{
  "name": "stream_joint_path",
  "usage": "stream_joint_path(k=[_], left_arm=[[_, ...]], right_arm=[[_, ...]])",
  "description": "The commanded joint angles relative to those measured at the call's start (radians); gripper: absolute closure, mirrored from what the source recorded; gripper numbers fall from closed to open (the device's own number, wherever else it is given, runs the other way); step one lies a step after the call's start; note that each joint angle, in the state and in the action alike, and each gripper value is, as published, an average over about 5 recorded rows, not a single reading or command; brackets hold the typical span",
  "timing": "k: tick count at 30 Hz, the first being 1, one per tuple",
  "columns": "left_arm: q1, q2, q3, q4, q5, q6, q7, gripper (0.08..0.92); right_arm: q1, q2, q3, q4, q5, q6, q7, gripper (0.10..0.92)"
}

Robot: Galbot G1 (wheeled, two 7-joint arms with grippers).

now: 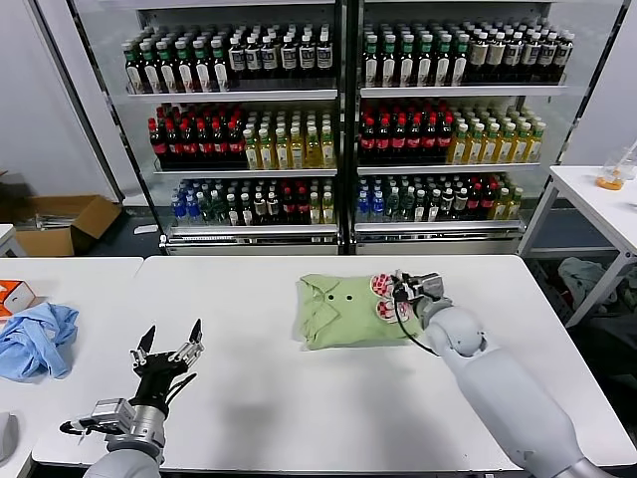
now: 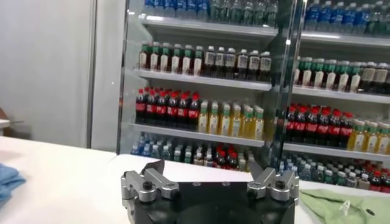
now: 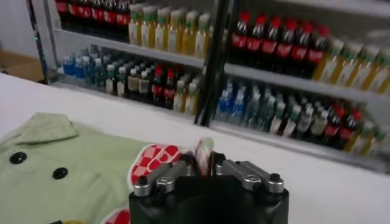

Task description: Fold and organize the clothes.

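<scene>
Head view: right gripper (image 1: pixel 403 291) at the folded polo shirt's (image 1: pixel 343 311) right edge.
I see the light green polo shirt folded mid-tabletop (image 1: pixel 249 388), collar toward the left, red-and-white print under my right gripper. Its jaws stand nearly together with a sliver of printed fabric between them; I cannot tell whether they clamp it. Left gripper (image 1: pixel 169 349) hovers wide open, holding nothing, near the front-left edge. Blue cloth (image 1: pixel 35 339) lies far left.

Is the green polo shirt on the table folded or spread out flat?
Folded. The green polo shirt lies as a compact rectangle with no sleeves sticking out, collar and buttons on top, and the right gripper at its printed edge.
</scene>
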Motion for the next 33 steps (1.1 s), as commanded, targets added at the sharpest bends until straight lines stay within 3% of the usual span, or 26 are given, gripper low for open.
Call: stream_joint_path(k=[1,11,17,33], left_arm=[[-0.002,-0.015,0.028,-0.004,0.075,-0.014,0.003,0.177],[0.032,-0.029,0.044,-0.04,0.141,-0.008,0.019,0.177],[0.041,-0.048,0.052,-0.06,0.198,-0.005,0.026,0.177],[0.091,-0.061,0.017,-0.089,0.22,-0.001,0.037,0.177]], right_arm=[[-0.213,-0.075,0.124,0.184,-0.228,0.25,0.022,0.662],[-0.712,-0.108,0.482,0.591,-0.129,0.32,0.073,0.394],[-0.884,-0.094,0.612,0.689,-0.054,0.333,0.034,0.226],[-0.82,-0.065,0.547,0.676,-0.071,0.326,0.013,0.203]])
